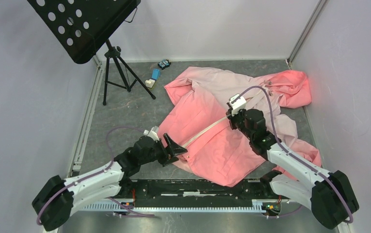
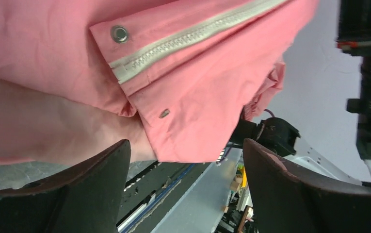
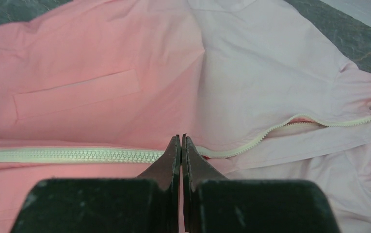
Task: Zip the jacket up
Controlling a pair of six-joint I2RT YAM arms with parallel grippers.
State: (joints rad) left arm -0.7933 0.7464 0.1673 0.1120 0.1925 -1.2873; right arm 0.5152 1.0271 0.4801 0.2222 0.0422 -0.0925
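Note:
The pink jacket (image 1: 212, 145) lies spread on the table, its cream zipper (image 1: 205, 131) running diagonally. My left gripper (image 1: 176, 145) stands wide open at the zipper's lower end. In the left wrist view the hem corner (image 2: 198, 111) with the zipper end (image 2: 125, 73) and a metal snap (image 2: 120, 34) hangs just beyond the fingers (image 2: 101, 174), touching neither. My right gripper (image 3: 181, 138) is shut on the zipper (image 3: 76, 155) exactly where the joined teeth end and the two rows (image 3: 319, 121) split apart. Its tips hide the slider.
A black music stand (image 1: 84, 24) on a tripod (image 1: 118, 73) stands at the back left. Small blue and white blocks (image 1: 154, 75) lie beside it. White walls enclose the table. The arms' black base rail (image 1: 193, 189) runs along the near edge under the jacket's hem.

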